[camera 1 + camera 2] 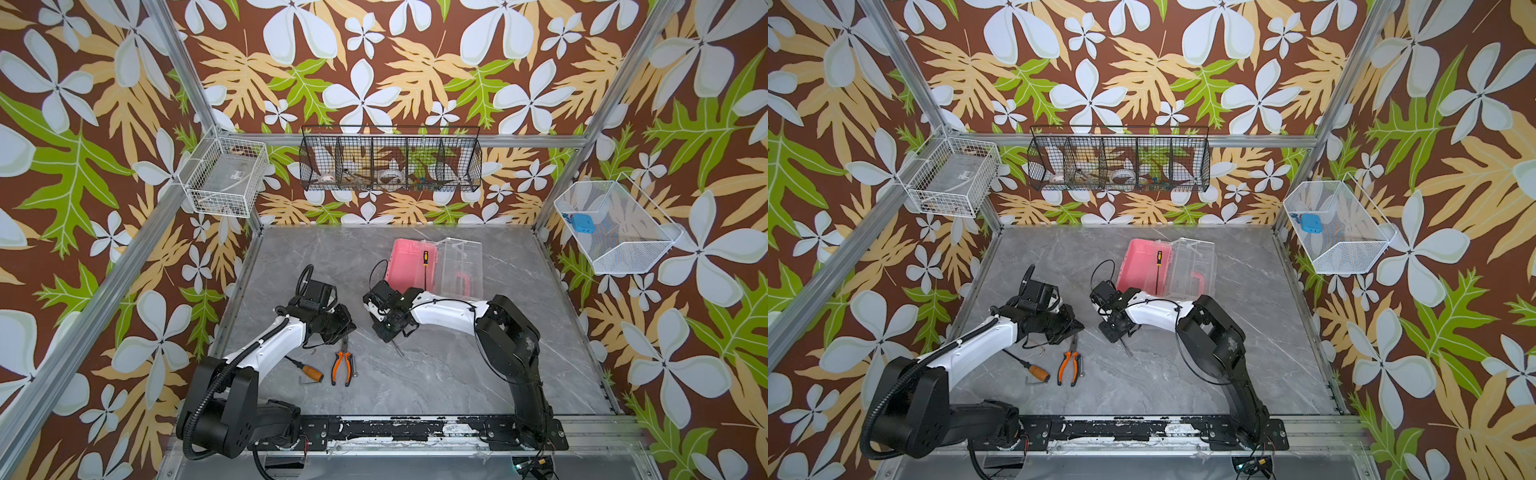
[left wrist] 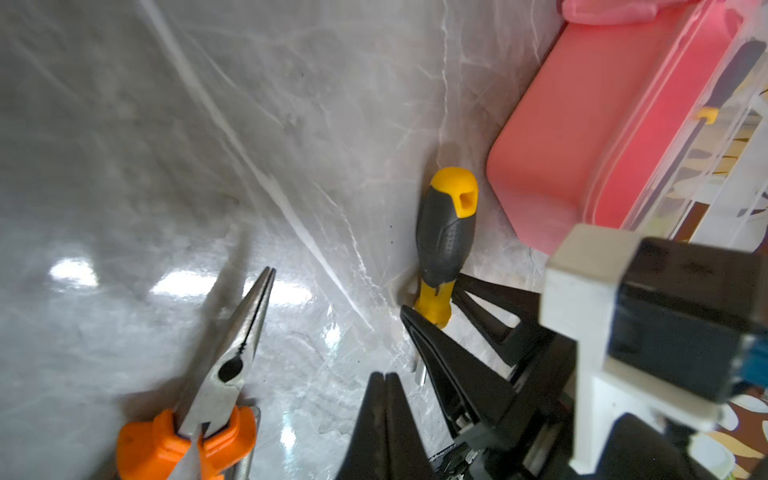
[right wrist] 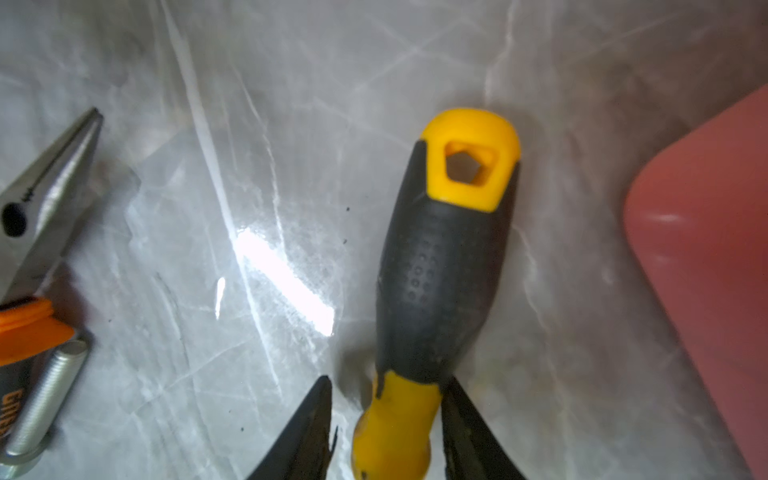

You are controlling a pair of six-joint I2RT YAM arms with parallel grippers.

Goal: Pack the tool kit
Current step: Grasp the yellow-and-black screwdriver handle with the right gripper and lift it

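Screwdriver handle (image 3: 440, 270) btwn right jaws: wrist cams only.

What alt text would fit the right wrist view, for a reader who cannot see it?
The right gripper, jaws open, straddles the yellow neck of a yellow-black screwdriver lying on a grey table. The nose of pliers and a corner of the pink case show at opposite edges.

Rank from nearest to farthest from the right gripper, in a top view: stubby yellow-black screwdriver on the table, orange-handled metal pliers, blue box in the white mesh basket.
1. Stubby yellow-black screwdriver, at the right gripper.
2. Orange-handled metal pliers, lying to its left.
3. Blue box, in the white mesh basket, far right.
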